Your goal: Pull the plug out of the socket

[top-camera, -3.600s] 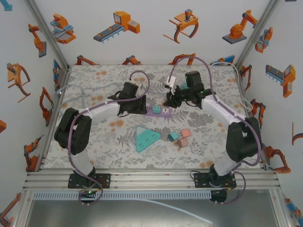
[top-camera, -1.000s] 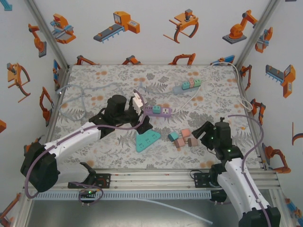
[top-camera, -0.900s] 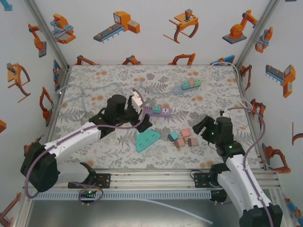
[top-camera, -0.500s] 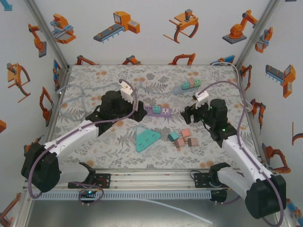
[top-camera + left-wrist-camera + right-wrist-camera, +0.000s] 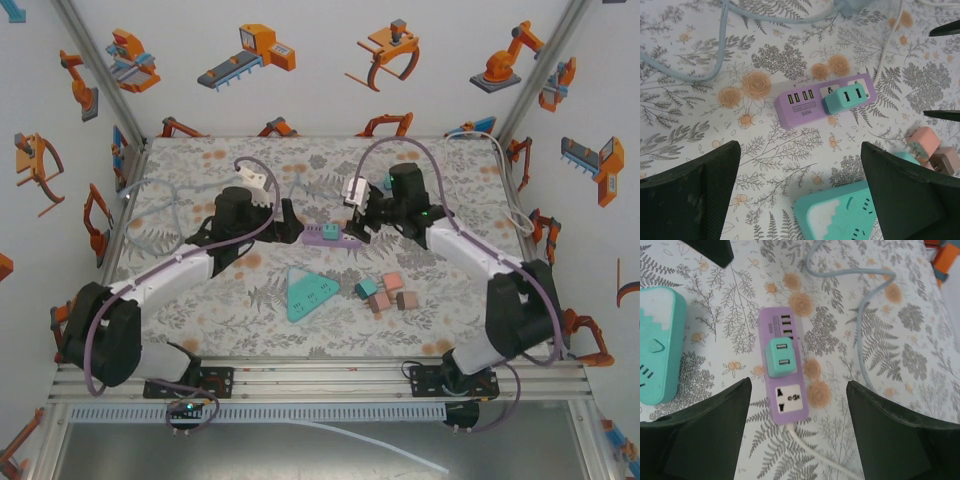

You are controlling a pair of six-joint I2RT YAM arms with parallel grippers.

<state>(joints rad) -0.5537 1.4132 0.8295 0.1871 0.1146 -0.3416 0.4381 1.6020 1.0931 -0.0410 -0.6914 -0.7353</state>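
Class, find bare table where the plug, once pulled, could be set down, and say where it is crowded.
Free: the near strip of table before the teal triangular socket and loose adapters; the far middle. Crowded: the centre around the purple strip; cables loop far left.

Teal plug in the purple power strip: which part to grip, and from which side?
Probably the two long side faces of the teal plug, coming straight down from above: it stands up as a block from the flat purple power strip, and those sides are bare.
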